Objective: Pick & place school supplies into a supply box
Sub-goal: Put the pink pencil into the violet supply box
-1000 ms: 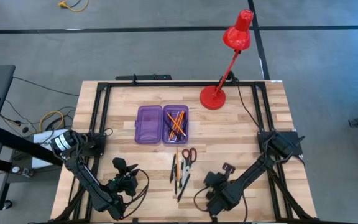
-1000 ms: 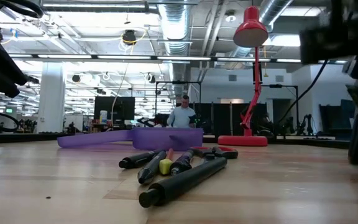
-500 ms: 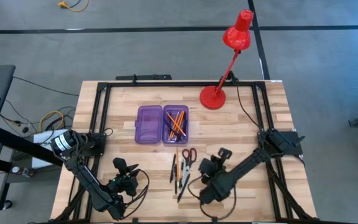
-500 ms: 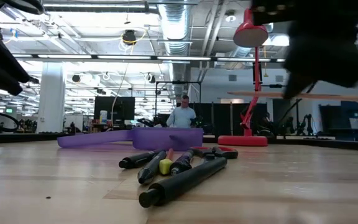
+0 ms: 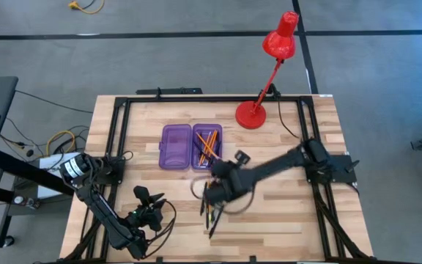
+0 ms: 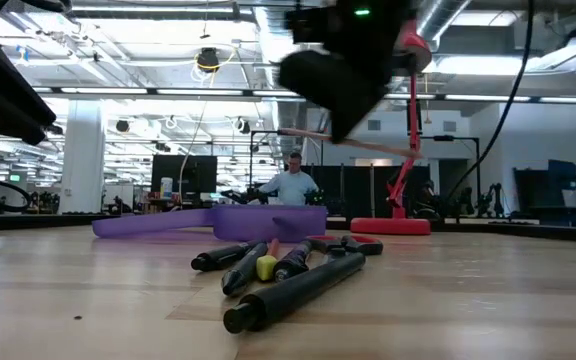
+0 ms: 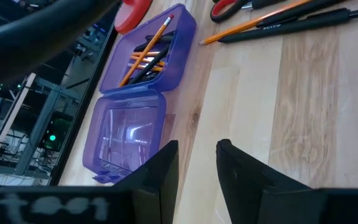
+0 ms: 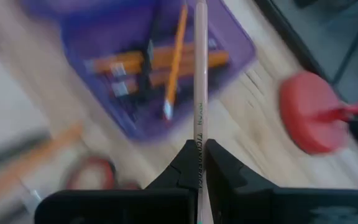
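The right gripper point(image 8: 198, 163) has its fingers point(image 8: 178, 169) pinched tight on a pale pencil point(image 8: 199, 93), which sticks out straight ahead of them; in the low view this pencil point(image 6: 353, 143) is carried level, well above the surface point(image 5: 277, 213). From above, that gripper point(image 5: 212, 178) hangs over the near edge of the supply box point(image 5: 190, 147), just beside the loose supplies, with its arm reaching in from the right side. The box lies open and flat, a translucent purple case with two halves side by side: the left half bare, the right half holding several orange pencils point(image 5: 208, 145) and some dark pens, which the left wrist view shows lying slantwise in their half point(image 7: 149, 53). Just in front of the box, on the bare wood, lie the remaining supplies: dark pens point(image 5: 212, 213), an orange pencil point(image 7: 253, 23) and the red-handled scissors point(image 7: 230, 9), close together. The left gripper point(image 7: 196, 167) waits near the front left corner of the surface, its fingers point(image 7: 161, 171) set a narrow gap apart and holding nothing. A red desk lamp point(image 5: 253, 114) stands on the far side, behind the box.
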`<state>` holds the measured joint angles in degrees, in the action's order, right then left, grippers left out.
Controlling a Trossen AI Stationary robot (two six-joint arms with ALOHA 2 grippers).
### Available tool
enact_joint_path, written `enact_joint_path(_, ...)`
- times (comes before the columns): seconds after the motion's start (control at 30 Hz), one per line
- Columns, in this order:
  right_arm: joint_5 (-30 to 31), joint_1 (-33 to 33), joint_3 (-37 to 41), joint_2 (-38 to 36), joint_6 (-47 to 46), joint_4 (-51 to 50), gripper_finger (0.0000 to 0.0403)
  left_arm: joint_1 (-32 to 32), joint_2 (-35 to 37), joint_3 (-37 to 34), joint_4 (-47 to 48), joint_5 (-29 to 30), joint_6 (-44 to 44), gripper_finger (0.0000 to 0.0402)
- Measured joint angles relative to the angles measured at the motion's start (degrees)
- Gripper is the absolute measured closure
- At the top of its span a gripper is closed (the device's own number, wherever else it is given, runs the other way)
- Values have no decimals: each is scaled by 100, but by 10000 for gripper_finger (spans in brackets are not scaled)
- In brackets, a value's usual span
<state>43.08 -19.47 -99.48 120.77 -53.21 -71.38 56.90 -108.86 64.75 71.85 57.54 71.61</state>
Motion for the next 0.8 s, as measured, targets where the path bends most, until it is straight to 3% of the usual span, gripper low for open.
enact_joint_path(0.27,-787,1088,-180,-9,1017,1932,403,4,0,0,0,17,39,303)
enact_joint_path(0.8,-1857,2149,-85,50,750,2778,403,9,0,0,66,26,44,303)
